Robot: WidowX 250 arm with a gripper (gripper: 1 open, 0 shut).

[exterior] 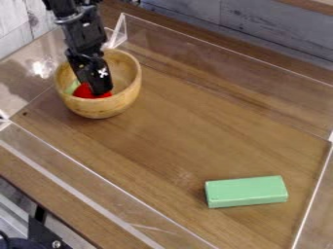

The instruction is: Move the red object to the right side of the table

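Observation:
The red object (86, 91) lies inside a wooden bowl (117, 101) at the table's (196, 136) far left. Only part of its red surface shows, as my gripper (88, 83) reaches down into the bowl right over it. The black fingers stand open around or just above the fruit; whether they touch it is hidden. The arm comes in from the upper left.
A flat green rectangular block (246, 191) lies near the front right corner. Low clear plastic walls (221, 53) edge the tabletop on all sides. Bare wood stretches between the bowl and the block.

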